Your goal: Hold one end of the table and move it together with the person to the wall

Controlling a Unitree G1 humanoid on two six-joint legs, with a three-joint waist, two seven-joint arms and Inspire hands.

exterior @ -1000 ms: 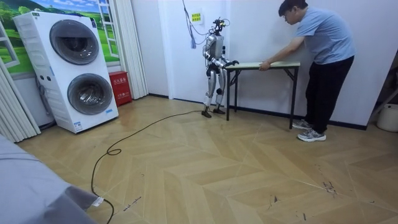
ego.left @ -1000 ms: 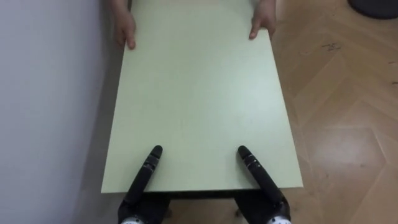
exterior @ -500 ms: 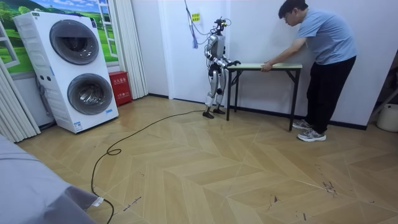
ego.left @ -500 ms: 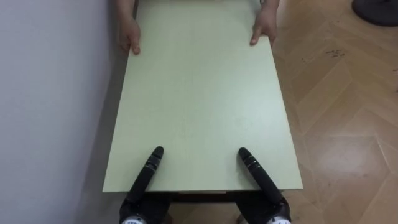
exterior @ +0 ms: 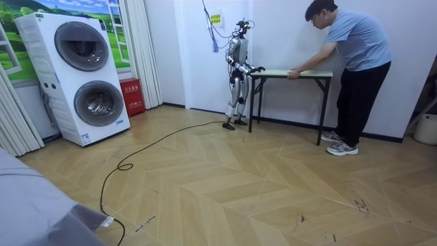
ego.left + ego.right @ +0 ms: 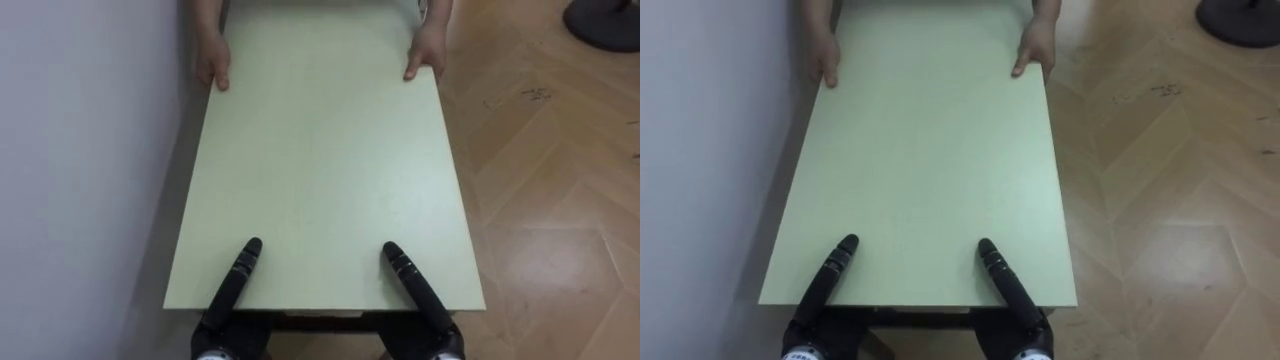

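While the pale green tabletop is held at both short ends, a small shift is seen in the room view. Against the picture of a second ago, the tabletop and the robot are both set slightly further toward the room view's right, along the white wall. The person is bent over the far end as before. From this it is judged that the carry is under way but barely begun, with the tabletop close beside the wall.

The left robot hand and the right robot hand are laid over the near edge, well apart. Part of each rests flat on top and the rest is hidden below the edge. Whether either robot hand is closed on the edge cannot be told.

At the far end the person's hands are placed on the two corners. The tabletop looks level. The wooden floor on the robot's right is open, so room for the move is available there.
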